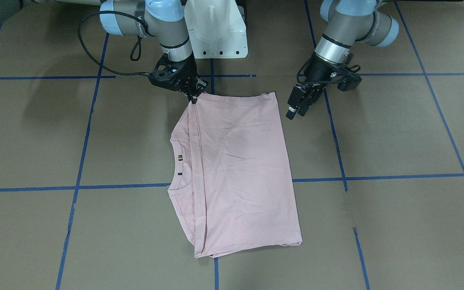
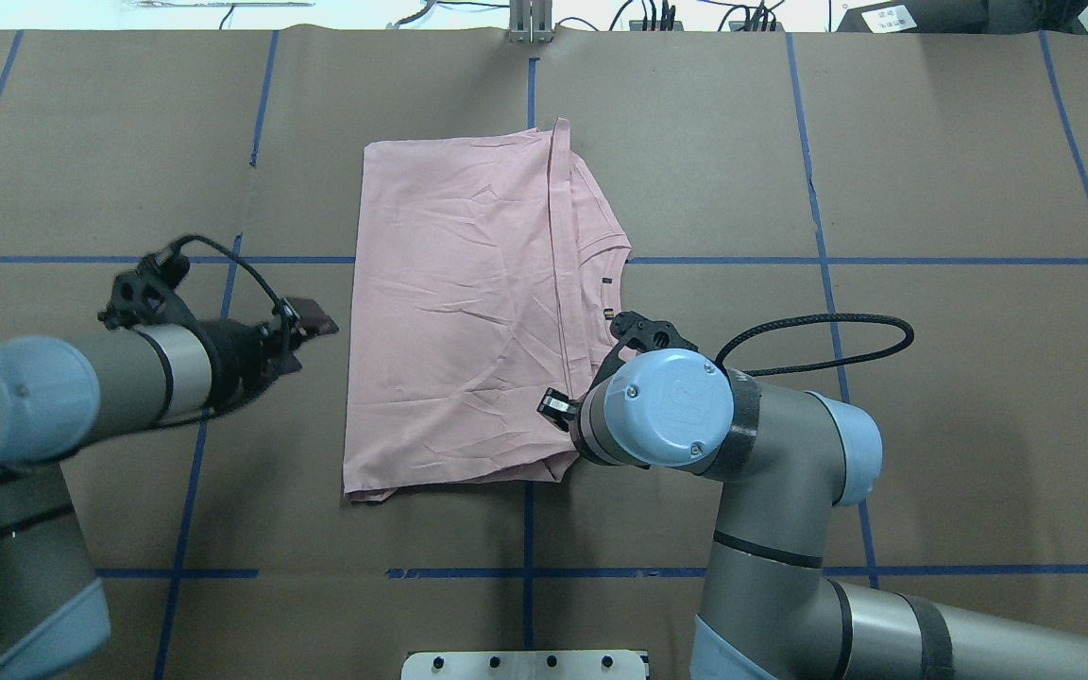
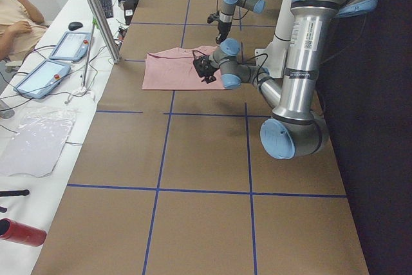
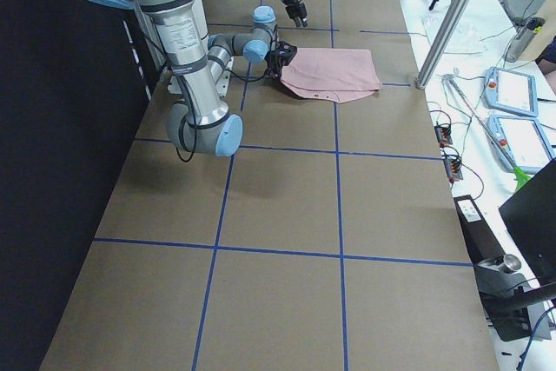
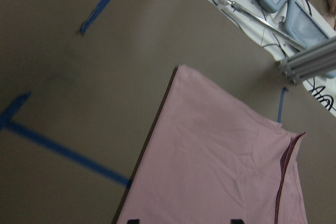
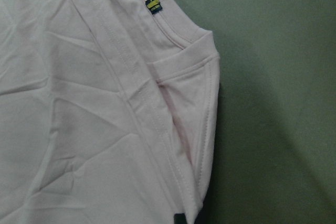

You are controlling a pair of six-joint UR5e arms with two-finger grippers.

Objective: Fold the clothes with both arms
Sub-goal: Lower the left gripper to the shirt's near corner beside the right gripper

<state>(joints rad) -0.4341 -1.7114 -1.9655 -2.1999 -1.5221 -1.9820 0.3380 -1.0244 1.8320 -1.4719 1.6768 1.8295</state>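
The pale pink T-shirt (image 1: 240, 169) lies folded flat on the brown table, plain back up, with its collar (image 1: 174, 161) on the robot's right side. It also shows in the overhead view (image 2: 468, 312). My right gripper (image 1: 194, 96) sits at the shirt's near right corner. In the right wrist view its tips (image 6: 178, 219) meet at the sleeve edge, shut on the fabric. My left gripper (image 1: 296, 110) hovers just off the shirt's near left corner, open and empty. In the left wrist view its fingertips (image 5: 133, 220) stand wide apart over the shirt (image 5: 220, 171).
The white pedestal base (image 1: 216, 28) stands behind the shirt. Blue tape lines (image 1: 377, 177) grid the table. A black cable (image 2: 827, 331) loops from the right wrist. Tablets (image 3: 64, 46) and a metal post (image 3: 96, 11) stand past the far edge, and a red bottle (image 3: 22, 232) stands there.
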